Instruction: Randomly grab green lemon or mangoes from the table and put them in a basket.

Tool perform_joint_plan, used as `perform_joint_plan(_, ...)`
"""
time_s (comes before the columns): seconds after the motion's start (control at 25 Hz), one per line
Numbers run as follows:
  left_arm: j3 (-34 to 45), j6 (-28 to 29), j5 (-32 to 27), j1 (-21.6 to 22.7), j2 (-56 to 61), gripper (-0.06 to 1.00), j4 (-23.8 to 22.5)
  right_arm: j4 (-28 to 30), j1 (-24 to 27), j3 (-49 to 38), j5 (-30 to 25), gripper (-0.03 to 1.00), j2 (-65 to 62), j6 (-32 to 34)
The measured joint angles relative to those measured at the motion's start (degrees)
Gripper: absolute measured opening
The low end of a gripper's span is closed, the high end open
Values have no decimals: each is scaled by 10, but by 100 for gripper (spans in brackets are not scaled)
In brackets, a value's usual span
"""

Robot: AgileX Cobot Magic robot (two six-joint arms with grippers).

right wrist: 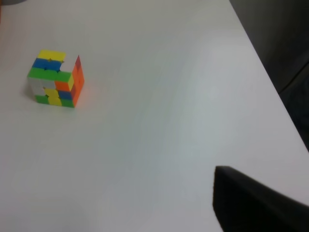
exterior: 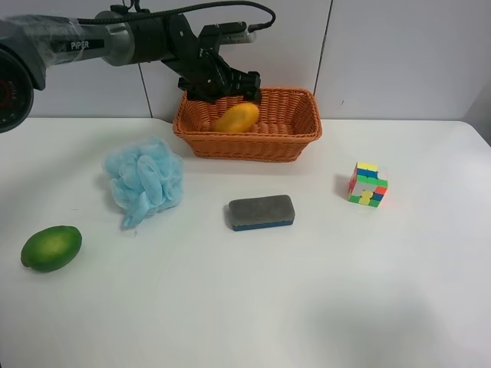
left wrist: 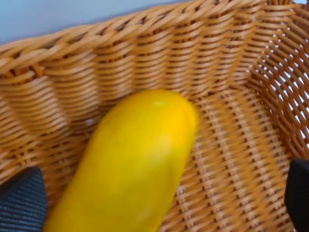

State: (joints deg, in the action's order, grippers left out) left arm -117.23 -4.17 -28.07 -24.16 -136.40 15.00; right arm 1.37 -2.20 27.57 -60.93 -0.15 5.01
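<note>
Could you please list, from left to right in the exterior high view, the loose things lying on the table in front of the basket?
green lemon → blue bath sponge → grey eraser → puzzle cube

A high camera, set well back, looks down across my whole counter (exterior: 307, 307) toward the back wall. My left wrist camera hangs very close over the basket (left wrist: 145, 43) and faces its woven wall past the mango (left wrist: 140, 159). The high view shows both, small and far. My right wrist camera slants down at bare counter near its edge, sharing only the puzzle cube (right wrist: 55, 79) with the high view.
</note>
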Motion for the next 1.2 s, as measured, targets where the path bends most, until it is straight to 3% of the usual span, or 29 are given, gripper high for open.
perform_joint_plan(0.24,0,0,-78,0,40,99,1,0,0,0,0,99,0,0)
perform_joint_plan(0.6,0,0,-335,0,168,99,1,0,0,0,0,99,0,0)
perform_joint_plan(0.72,0,0,-399,0,216,99,-20,0,0,0,0,99,0,0)
perform_joint_plan(0.92,41,-5,-408,0,310,99,-70,0,0,0,0,99,0,0)
perform_joint_plan(1.2,236,-11,-410,20,495,99,-84,0,0,0,0,99,0,0)
